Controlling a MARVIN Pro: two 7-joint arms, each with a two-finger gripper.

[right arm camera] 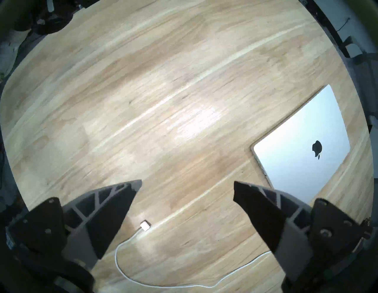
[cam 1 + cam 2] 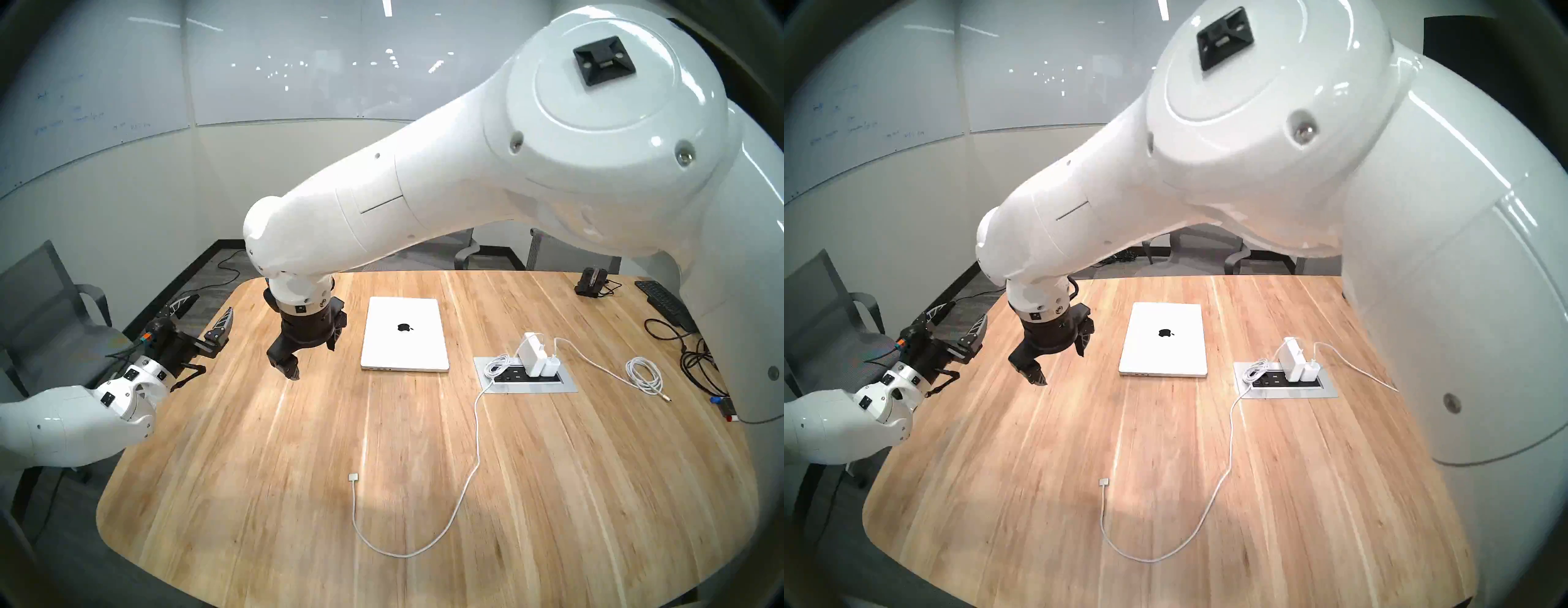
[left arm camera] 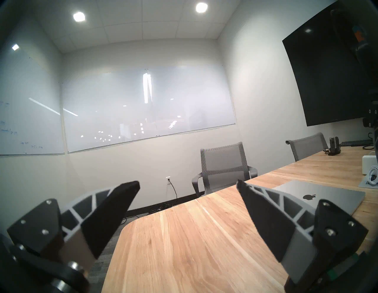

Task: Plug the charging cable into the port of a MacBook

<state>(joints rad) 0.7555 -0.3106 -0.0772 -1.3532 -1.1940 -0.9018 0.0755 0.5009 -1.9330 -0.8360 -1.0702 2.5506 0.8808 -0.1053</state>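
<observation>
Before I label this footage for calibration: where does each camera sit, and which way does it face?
Head left: high, looking down on the table; both arms, open right gripper left of the MacBook.
Head right: the same, shifted; right arm fills more.
Left wrist: low at the table's edge, facing level toward whiteboards; open left gripper.
Right wrist: aimed down; fingers, charging cable tip.
Shared: every view shows the MacBook.

This is an office meeting room: a long rounded light-wood conference table [image 2: 297, 467] with a recessed silver power-outlet panel [image 2: 526, 384], grey mesh office chairs [image 3: 224, 165] along its far edge, glossy white whiteboards [image 3: 147, 106] on pale walls, and a large black wall screen [image 3: 331, 77].
</observation>
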